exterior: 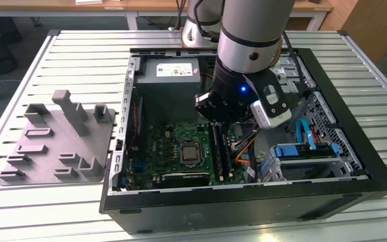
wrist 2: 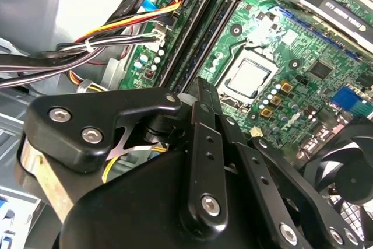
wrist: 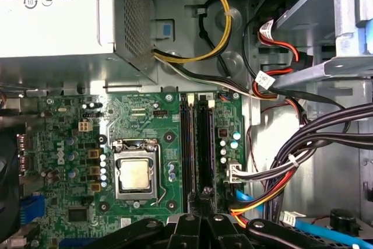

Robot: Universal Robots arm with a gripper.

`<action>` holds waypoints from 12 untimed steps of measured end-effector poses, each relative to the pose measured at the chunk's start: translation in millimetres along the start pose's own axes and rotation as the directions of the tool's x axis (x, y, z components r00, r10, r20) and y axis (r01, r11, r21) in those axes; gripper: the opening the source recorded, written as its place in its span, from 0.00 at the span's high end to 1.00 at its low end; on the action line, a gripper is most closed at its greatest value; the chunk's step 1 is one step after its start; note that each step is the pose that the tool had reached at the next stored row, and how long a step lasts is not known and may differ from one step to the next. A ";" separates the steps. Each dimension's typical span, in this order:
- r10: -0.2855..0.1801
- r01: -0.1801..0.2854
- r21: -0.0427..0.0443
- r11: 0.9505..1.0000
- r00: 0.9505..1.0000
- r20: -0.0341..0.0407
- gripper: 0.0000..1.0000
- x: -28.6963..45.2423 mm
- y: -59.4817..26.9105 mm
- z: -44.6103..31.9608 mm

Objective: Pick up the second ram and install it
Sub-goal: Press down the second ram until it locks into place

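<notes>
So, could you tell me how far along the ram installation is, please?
Done: the gripper is down inside the case, right over the two memory slots. In hand: nothing. Left: seating is not confirmed by anything visible.

Slatted white metal table [exterior: 39, 201]; wooden desk [exterior: 59, 6] behind; dark floor [exterior: 5, 55] at exterior view's left.

The open black computer case [exterior: 355, 166] lies on a slatted metal table [exterior: 79, 45], its green motherboard [exterior: 173, 151] carrying a silver processor socket [exterior: 190, 153], with a grey power supply [exterior: 170, 70] beyond the motherboard and a grey moulded fixture tray [exterior: 52, 146] just beside the case.
</notes>
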State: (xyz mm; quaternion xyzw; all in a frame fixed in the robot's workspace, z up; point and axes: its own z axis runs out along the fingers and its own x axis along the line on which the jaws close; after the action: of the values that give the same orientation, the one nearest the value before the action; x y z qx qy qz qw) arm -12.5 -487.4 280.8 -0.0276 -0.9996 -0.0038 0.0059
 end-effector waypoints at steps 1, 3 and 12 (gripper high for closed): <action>0.000 0.000 0.000 1.000 1.000 0.000 0.90 0.0 0.1 0.7; 0.000 0.000 0.000 1.000 1.000 0.000 0.90 0.0 0.2 1.7; 0.000 0.000 0.000 1.000 1.000 0.000 0.90 0.1 2.1 6.8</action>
State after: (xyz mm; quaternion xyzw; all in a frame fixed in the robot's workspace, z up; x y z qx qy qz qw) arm -12.5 -485.2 274.0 -0.0276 -0.9996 -0.0038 0.0060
